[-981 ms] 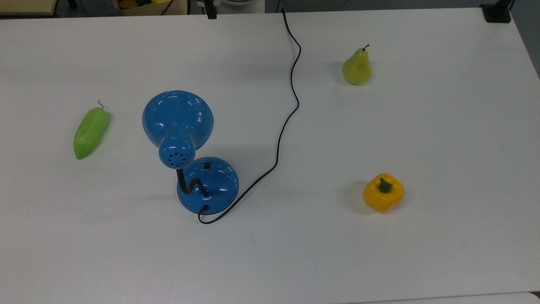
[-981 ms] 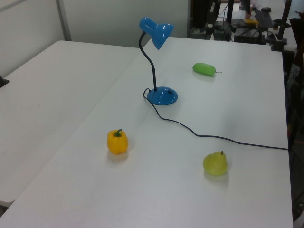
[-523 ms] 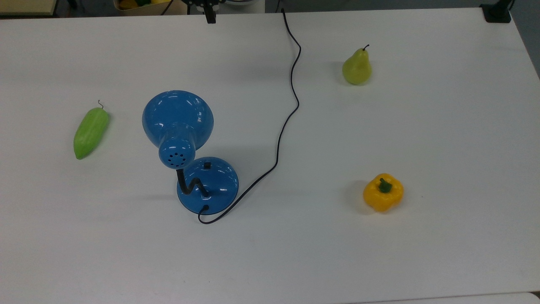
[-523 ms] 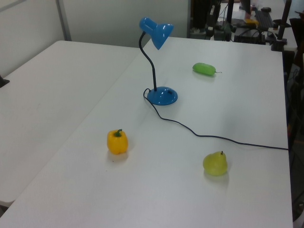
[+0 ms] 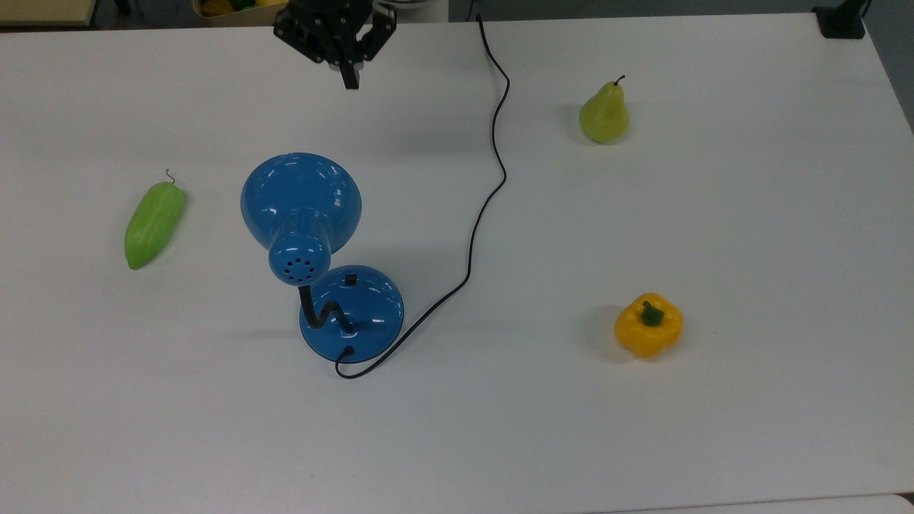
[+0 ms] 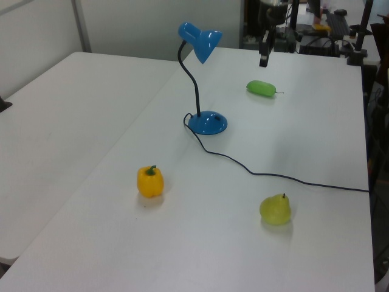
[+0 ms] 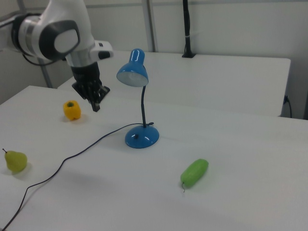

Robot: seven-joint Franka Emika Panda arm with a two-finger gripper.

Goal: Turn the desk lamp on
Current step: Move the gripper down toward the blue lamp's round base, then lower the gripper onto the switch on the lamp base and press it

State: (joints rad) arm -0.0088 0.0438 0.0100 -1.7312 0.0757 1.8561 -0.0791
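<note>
Above table, gripper [image 5: 350,80] jaws pressed together, empty, well apart from desk lamp [image 5: 321,264].

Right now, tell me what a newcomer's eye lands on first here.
The glossy blue desk lamp mid-table, its black cord snaking to the far edge in the top view. Next, the robot gripper hanging above the table beyond the lamp, then the yellow bell pepper and green pear.

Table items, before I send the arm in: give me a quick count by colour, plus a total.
Blue: 1, the desk lamp
Green: 2, the cucumber-like vegetable and the pear
Yellow: 1, the bell pepper
Total: 4 things on the white table, not counting the tool held above it.
</note>
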